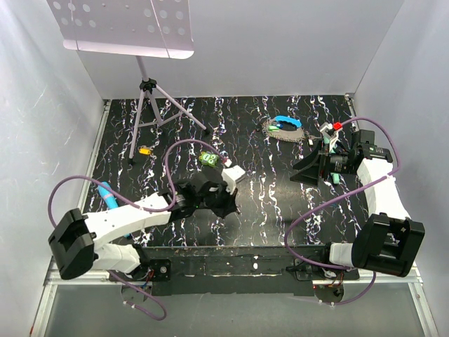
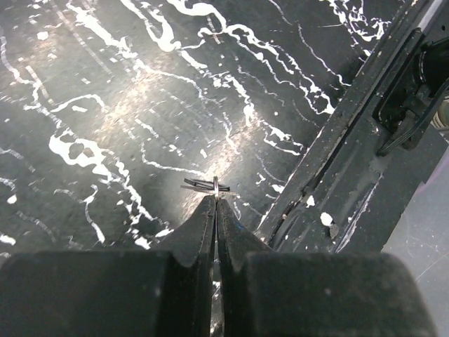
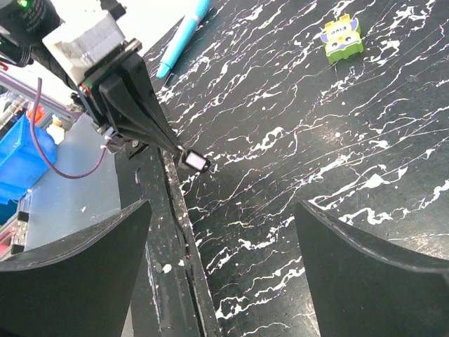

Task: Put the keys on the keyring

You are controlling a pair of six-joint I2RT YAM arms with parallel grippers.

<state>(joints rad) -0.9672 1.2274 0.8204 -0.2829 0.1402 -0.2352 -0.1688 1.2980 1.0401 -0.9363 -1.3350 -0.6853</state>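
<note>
The keyring [image 1: 275, 130], an oval loop of grey beaded chain with a blue clip [image 1: 288, 121], lies at the back right of the table. My left gripper [image 1: 226, 208] hangs above the table's near middle. Its jaws are pressed together on a tiny thin key [image 2: 216, 185] that pokes out at the tips. From the right wrist view that key [image 3: 193, 160] is a small pale-faced tab at the left gripper's [image 3: 181, 152] point. My right gripper [image 1: 304, 173] stands wide open in front of the keyring, nothing between its fingers [image 3: 221, 232].
A green lumpy object [image 1: 208, 160] [image 3: 342, 38] lies behind the left gripper. A teal marker [image 1: 106, 193] [image 3: 184, 38] lies at the left and a small orange piece [image 1: 144, 149] near a tripod stand [image 1: 151, 105]. The black front rail [image 2: 337, 161] runs close by.
</note>
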